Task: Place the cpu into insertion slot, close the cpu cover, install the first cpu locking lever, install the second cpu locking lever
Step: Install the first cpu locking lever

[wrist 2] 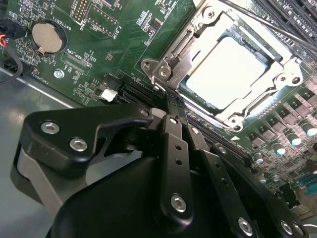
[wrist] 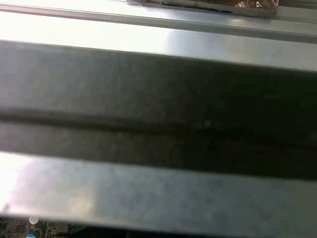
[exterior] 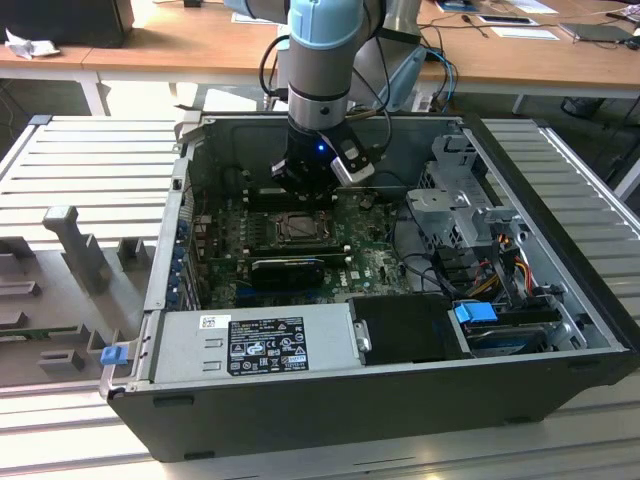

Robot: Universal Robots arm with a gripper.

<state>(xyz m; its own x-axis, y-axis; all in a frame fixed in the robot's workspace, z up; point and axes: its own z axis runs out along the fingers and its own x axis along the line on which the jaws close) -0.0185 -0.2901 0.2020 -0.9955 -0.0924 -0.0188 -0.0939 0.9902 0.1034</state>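
Where claw (wrist 2: 171,99) narrows, fingers together: cpu (wrist 2: 230,69) just beyond; cpu cover (wrist 2: 198,44) down.

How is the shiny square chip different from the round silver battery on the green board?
The cpu is square; the coin battery is round. The cpu looks much bigger than the coin battery. The cpu sits under the cpu cover, a metal frame, while the coin battery rests in a small open holder. Both are flat, silvery, and mounted on the motherboard.
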